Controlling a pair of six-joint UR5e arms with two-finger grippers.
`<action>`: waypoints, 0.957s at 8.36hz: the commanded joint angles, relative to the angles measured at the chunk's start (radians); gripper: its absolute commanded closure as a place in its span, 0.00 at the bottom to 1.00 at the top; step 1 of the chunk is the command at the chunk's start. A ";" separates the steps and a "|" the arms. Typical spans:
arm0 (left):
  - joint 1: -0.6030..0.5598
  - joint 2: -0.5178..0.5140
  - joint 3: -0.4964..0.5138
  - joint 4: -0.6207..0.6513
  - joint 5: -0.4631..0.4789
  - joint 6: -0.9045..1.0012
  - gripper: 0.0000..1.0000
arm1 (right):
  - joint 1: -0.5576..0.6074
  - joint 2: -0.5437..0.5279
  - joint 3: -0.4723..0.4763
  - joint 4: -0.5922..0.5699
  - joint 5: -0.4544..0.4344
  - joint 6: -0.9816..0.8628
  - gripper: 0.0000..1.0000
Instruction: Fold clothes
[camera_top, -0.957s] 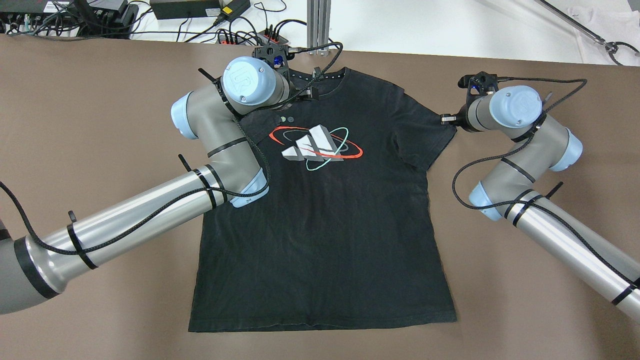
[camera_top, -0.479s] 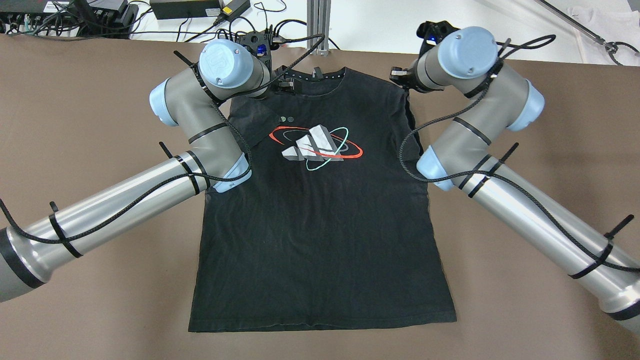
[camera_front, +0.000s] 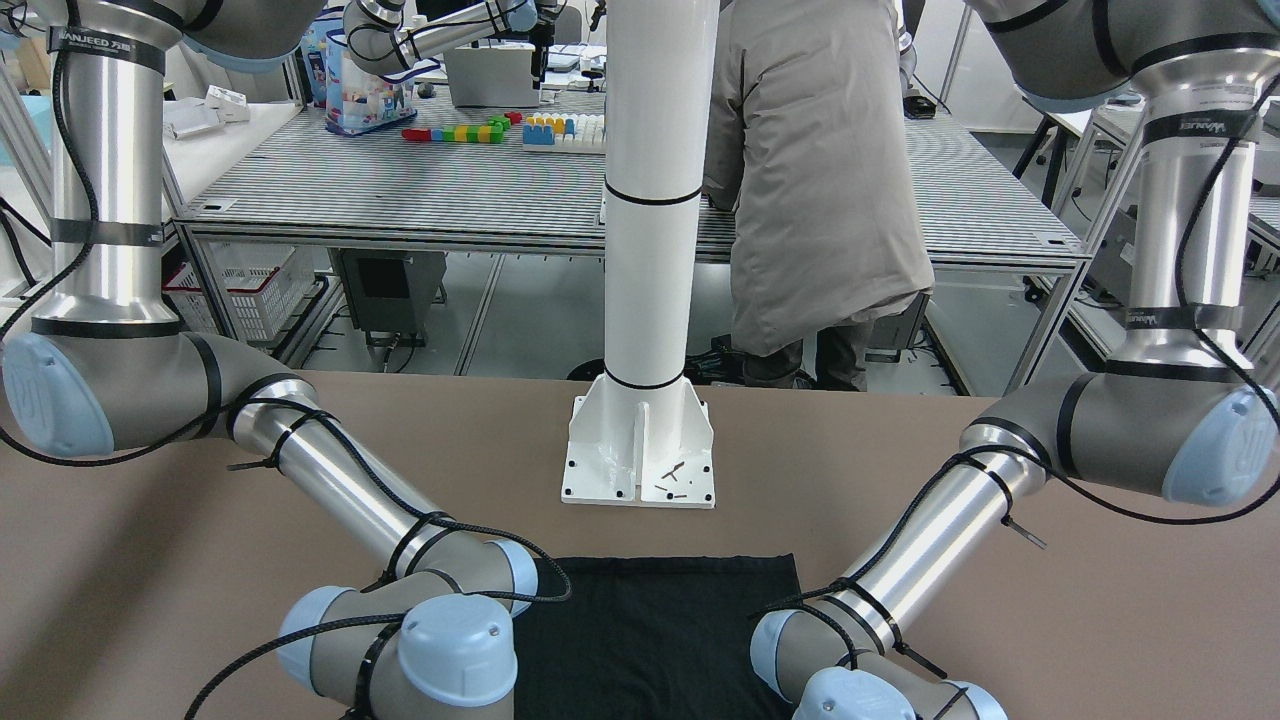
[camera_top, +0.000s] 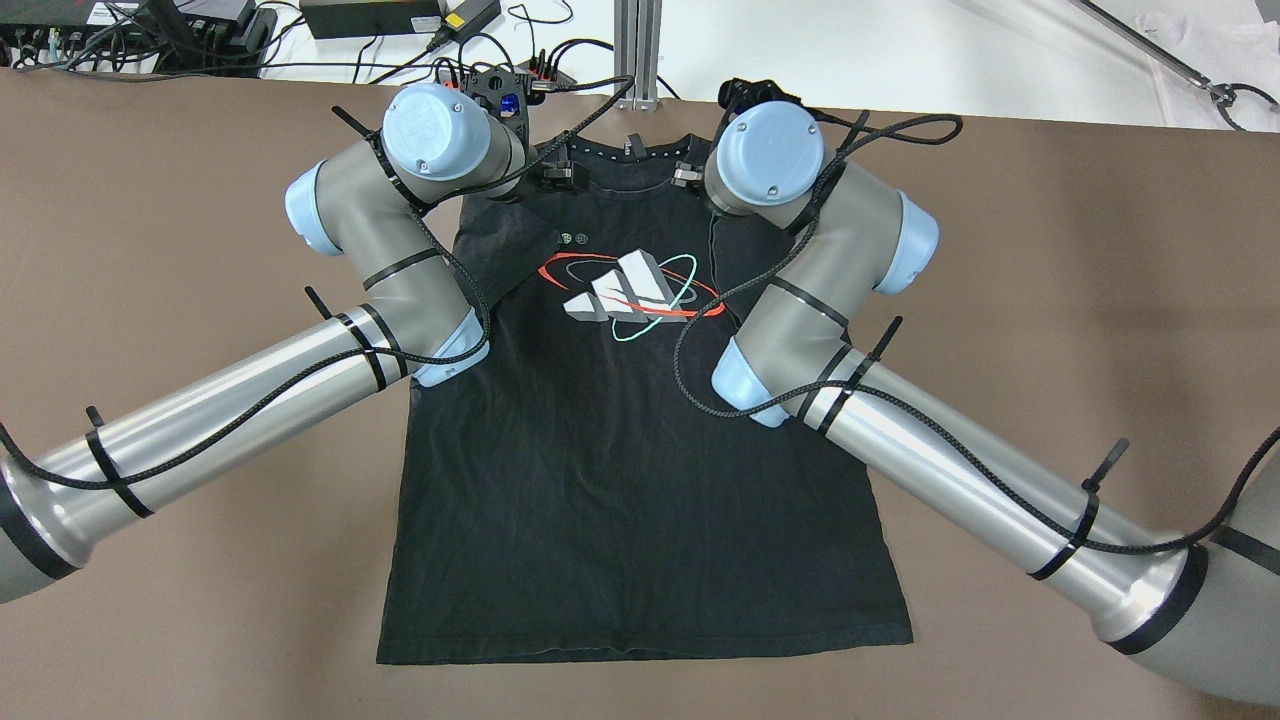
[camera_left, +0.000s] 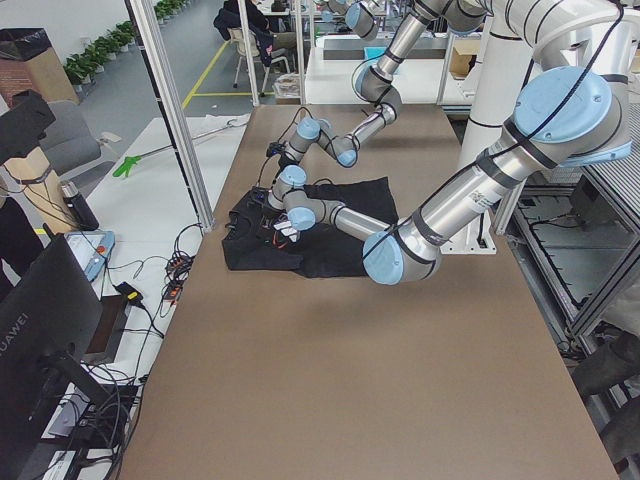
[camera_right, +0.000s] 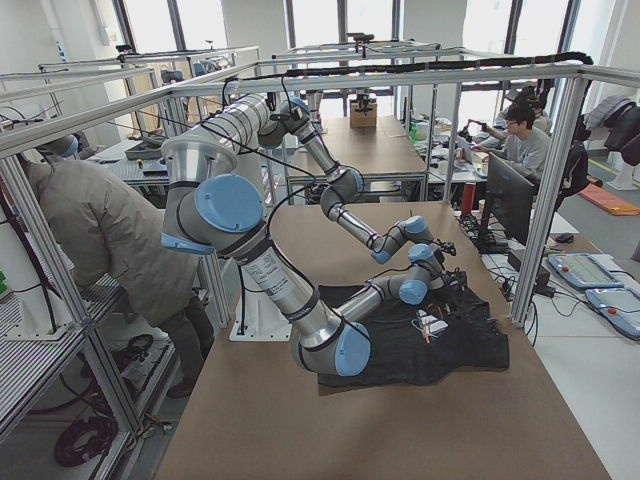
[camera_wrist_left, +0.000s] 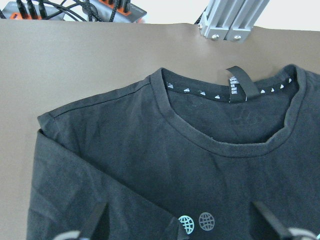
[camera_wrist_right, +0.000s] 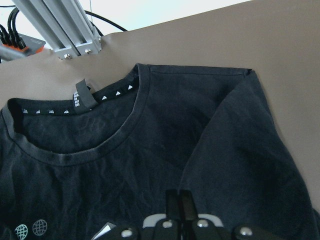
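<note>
The clothes are one black T-shirt (camera_top: 640, 480) with a red, white and teal chest print, lying flat on the brown table, hem toward the robot. Its hem end shows in the front view (camera_front: 650, 620). Both sleeves lie folded inward over the chest. My left gripper (camera_top: 557, 175) hovers open over the left shoulder; in the left wrist view (camera_wrist_left: 180, 230) its fingers stand wide apart with nothing between them. My right gripper (camera_top: 685, 177) is beside the collar. In the right wrist view (camera_wrist_right: 177, 200) it is shut, with the folded right sleeve's crease running into its tips.
A white pillar base (camera_front: 640, 450) is bolted to the table just behind the hem. An aluminium post (camera_top: 638, 40), power strips and cables (camera_top: 480, 70) line the far edge beyond the collar. A person in a grey coat (camera_front: 810, 150) stands behind the robot.
My right arm swung left from the table beside the right sleeve to the collar, and the sleeve now lies folded over the chest. My left arm drew back a little to the left.
</note>
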 joint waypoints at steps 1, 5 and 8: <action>0.008 0.003 -0.003 -0.021 -0.029 0.007 0.00 | -0.055 0.000 -0.018 0.003 -0.076 -0.015 0.06; 0.006 0.062 -0.166 -0.013 -0.061 -0.019 0.00 | -0.052 -0.126 0.194 -0.003 -0.015 -0.123 0.05; 0.048 0.281 -0.462 -0.013 -0.037 -0.209 0.00 | -0.087 -0.386 0.514 -0.009 0.005 -0.049 0.05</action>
